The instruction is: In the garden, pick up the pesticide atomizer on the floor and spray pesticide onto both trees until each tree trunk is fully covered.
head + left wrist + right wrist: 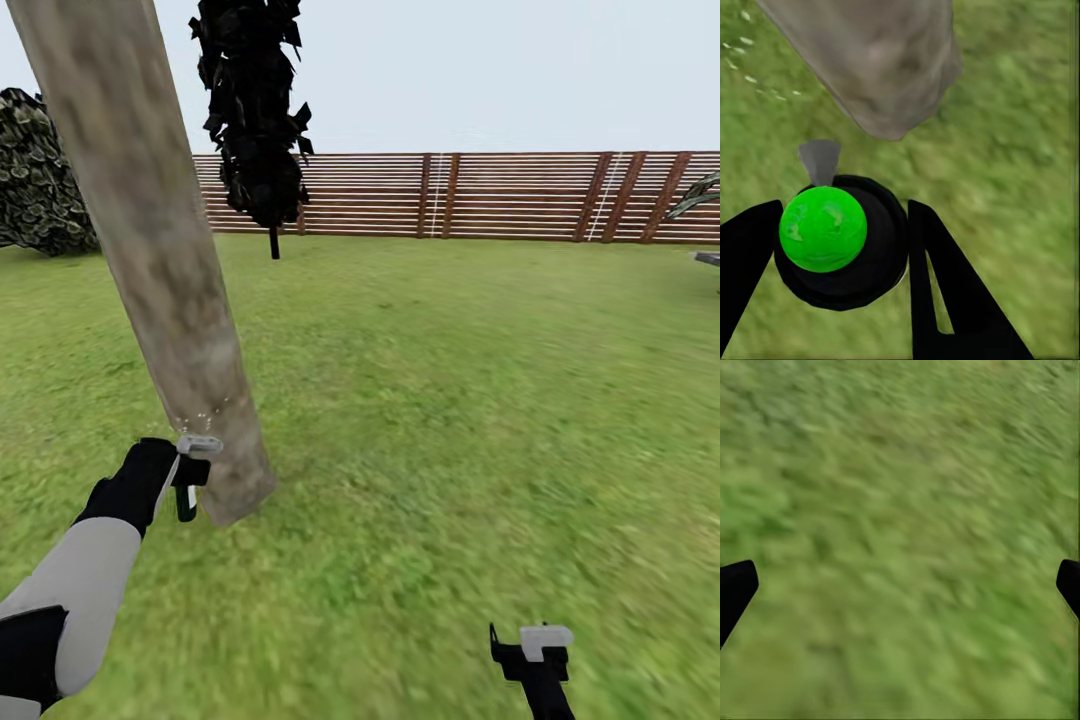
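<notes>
Blurry lawn (450,400), mottled trunk (150,250) — left gripper (840,247) clamping round black atomizer (862,277), right gripper (900,585) spread, empty.

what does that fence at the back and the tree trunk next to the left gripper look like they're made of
Fence: looks like stained wood, reddish-brown horizontal slats on darker posts, matte. Tree trunk: reads as smooth bark, mottled pale grey-brown, dull finish, beside the left gripper. Both are simulator textures, so this is only appearance.

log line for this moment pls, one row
left gripper: shut on atomizer, nozzle toward trunk base | right gripper: open over lawn | stage: spraying, droplets at trunk
</notes>
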